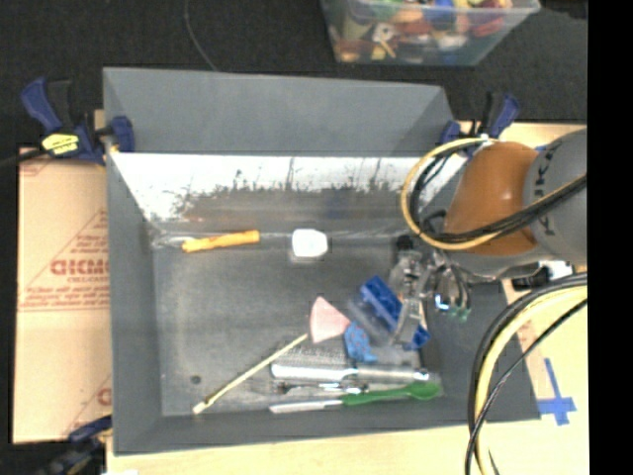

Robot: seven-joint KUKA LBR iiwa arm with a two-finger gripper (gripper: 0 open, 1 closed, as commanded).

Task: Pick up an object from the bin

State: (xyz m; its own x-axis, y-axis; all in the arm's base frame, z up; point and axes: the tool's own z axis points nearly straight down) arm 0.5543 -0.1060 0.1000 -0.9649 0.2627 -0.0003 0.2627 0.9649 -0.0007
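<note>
Our gripper (413, 310) hangs right of centre in the frame, just beside the blue plastic piece (379, 303); whether it is spread or closed we cannot tell. The piece looks light, stiff and slick, so we'd grip across its narrow sides

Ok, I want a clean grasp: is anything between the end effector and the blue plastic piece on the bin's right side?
Nothing visible. The end effector is right at the blue plastic piece; a pink piece and a smaller blue piece lie close beside it.
</note>
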